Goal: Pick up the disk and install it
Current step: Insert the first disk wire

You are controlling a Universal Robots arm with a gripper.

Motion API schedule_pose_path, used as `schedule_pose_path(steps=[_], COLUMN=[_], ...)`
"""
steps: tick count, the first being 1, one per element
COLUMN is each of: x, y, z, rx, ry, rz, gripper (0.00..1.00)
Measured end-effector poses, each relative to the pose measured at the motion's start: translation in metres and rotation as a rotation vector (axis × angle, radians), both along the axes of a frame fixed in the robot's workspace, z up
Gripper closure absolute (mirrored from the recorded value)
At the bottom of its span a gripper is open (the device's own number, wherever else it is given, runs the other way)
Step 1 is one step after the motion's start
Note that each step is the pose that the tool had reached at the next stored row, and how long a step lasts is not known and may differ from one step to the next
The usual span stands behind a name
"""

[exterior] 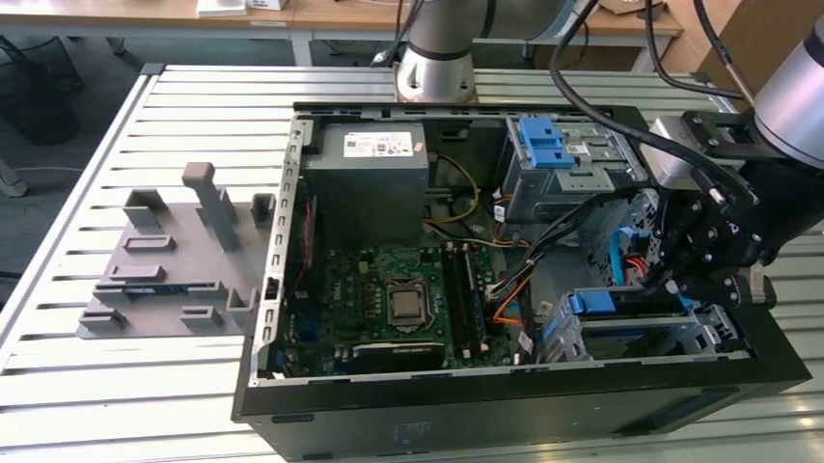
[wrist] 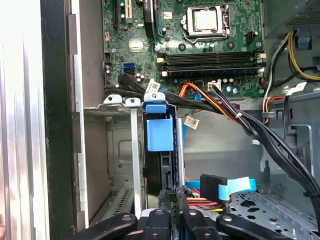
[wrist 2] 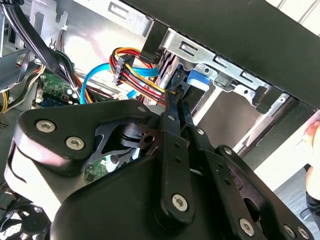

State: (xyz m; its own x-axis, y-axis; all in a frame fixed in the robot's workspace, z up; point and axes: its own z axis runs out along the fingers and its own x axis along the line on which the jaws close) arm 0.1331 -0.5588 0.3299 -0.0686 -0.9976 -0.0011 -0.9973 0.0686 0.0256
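The disk stands on edge in the lower drive cage at the front corner of the open computer case, on the exterior view's right. Its blue carrier tab sticks up, with the dark drive body beneath it. The blue carrier also shows inside the silver cage in the second wrist view. My gripper reaches down into the case right behind the disk. Its two thin black fingers lie close together, shut, with their tips at the disk's rear end beside the cable connectors.
A grey power supply box and an upper drive cage with a blue latch sit at the back of the case. The motherboard lies in the middle. Cable bundles cross near the cage. A grey fixture stands on the slatted table. A person's hand is outside the case.
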Motion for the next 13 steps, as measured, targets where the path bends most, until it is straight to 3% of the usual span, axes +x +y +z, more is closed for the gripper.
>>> schedule_pose_path(steps=[6,7,13], x=[0.0,0.0,0.0], y=[0.0,0.0,0.0], z=[0.0,0.0009,0.011], rx=[0.0013,0.0012,0.0011], ry=[0.0006,0.0006,0.0006], rz=[0.0,0.0,0.0], gripper=[0.83,0.76,0.76])
